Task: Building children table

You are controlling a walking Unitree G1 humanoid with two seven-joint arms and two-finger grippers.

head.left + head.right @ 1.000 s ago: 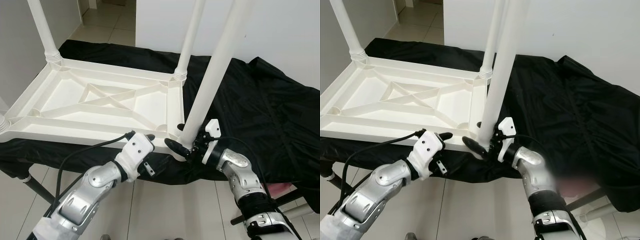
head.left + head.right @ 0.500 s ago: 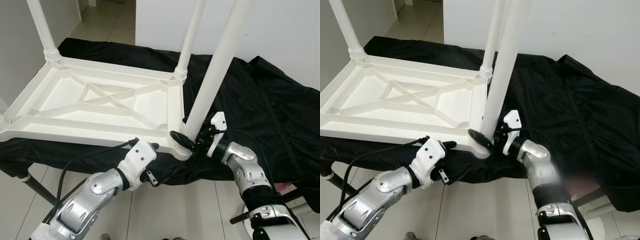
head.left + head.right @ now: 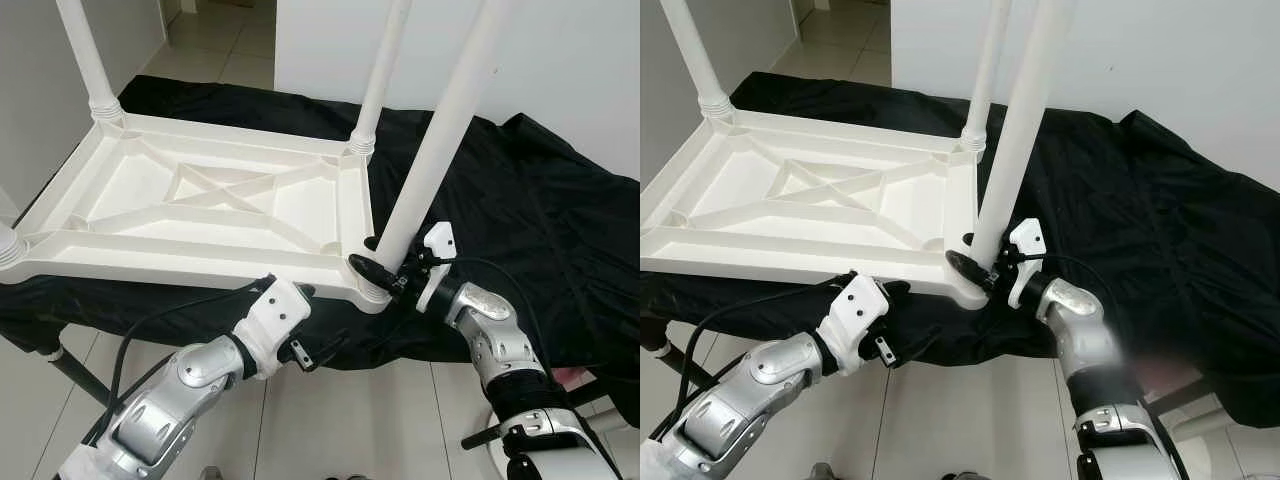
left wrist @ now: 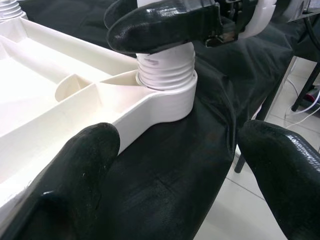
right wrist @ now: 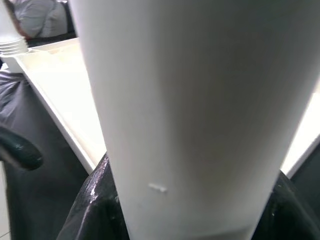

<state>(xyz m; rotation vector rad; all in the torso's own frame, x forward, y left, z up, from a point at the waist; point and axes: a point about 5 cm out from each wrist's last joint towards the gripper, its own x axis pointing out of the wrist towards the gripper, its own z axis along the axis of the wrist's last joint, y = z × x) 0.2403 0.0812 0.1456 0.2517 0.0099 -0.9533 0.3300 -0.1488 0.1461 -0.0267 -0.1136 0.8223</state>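
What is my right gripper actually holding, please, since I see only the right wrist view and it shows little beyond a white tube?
Observer: The right gripper is clamped on the white table leg just above the corner socket.
Operator: Is the leg seated there?
Observer: Its threaded end sits in the socket, with several threads still exposed.
Operator: Where is my left gripper?
Observer: The left gripper is open, low at the upturned tabletop near edge, over the black cloth.
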